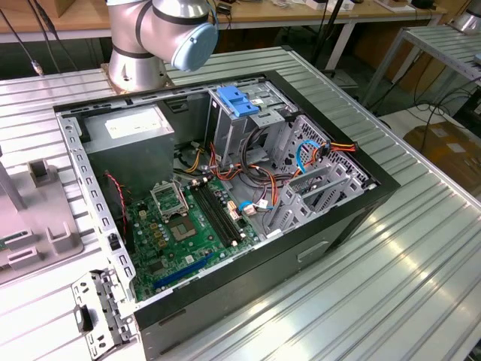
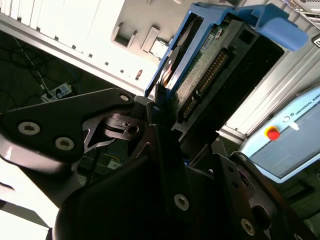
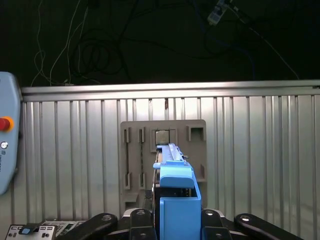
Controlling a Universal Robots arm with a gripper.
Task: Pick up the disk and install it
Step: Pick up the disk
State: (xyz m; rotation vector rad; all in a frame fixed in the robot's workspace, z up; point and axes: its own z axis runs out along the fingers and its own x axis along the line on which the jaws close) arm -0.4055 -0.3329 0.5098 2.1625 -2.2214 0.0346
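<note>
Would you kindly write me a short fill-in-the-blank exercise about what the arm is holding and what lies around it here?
1. The gripper is ____ on the disk.
2. The plastic rails on the disk are ____ in colour.
3. Inside the open computer case, the motherboard is ____ in colour.
4. The round button on the pendant is ____.
Missing words: shut; blue; green; red.

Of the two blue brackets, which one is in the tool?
The one around the disk, clamped in the tool; the other bracket sits inside the open computer case.
</note>
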